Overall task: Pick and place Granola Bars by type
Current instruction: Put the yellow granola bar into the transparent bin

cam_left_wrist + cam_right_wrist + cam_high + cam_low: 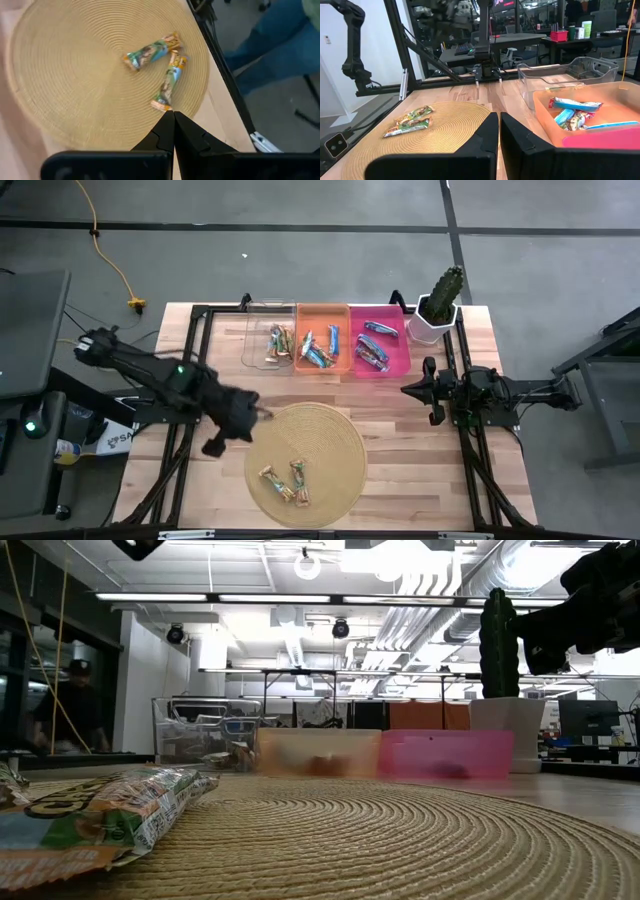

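I judge most of the sorting done: the clear bin (268,345), orange bin (321,350) and pink bin (380,348) hold bars, and two tan-and-green granola bars (286,480) lie on the woven mat (330,435). My left hand (262,413) hovers at the mat's edge, fingers pressed together, holding nothing. Next I'd open it and descend on one bar. The right hand (408,390) waits closed and empty near the pink bin.

— Location of remaining tan-and-green foil-wrapped granola bars (285,481)?
— On round woven mat, two lying flat, ends nearly touching in a V.
— Sorted items?
— Tan bars (278,343) in clear bin; blue bars (318,350) in orange bin; silver-purple bars (374,345) in pink bin.
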You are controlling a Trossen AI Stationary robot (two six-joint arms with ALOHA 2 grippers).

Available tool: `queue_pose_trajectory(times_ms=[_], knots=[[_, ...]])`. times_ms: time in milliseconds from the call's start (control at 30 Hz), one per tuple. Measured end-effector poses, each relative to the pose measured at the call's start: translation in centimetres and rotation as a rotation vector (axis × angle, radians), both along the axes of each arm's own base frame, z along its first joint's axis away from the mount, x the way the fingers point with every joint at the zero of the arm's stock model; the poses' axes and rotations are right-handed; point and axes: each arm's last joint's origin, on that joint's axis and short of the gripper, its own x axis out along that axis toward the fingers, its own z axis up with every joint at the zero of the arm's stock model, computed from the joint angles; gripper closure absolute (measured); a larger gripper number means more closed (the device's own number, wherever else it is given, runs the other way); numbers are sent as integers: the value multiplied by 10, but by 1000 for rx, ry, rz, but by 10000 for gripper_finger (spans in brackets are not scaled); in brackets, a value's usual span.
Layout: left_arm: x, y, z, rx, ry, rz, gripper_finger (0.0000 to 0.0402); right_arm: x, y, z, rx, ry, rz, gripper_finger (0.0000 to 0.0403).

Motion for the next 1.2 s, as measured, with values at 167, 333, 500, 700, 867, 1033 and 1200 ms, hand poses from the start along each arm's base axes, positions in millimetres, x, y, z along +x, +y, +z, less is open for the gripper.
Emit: queue_pose_trajectory(times_ms=[167, 333, 500, 700, 867, 1033, 1200], knots=[[11, -36, -20, 129, 4, -38, 401, 0, 0, 0, 0, 0, 0, 403], [18, -77, -48, 243, 21, -108, 401, 0, 0, 0, 0, 0, 0, 403], [22, -110, -79, 298, 75, -207, 401, 0, 0, 0, 0, -1, 0, 403], [32, -126, -103, 315, 80, -238, 401, 0, 0, 0, 0, -2, 0, 403], [38, -131, -108, 337, 12, -335, 382, 0, 0, 0, 0, -3, 0, 403], [42, -131, -108, 402, -51, -315, 318, 0, 0, 0, 0, -4, 0, 402], [44, -130, -107, 486, -110, -319, 251, 0, 0, 0, 0, -4, 0, 402]])
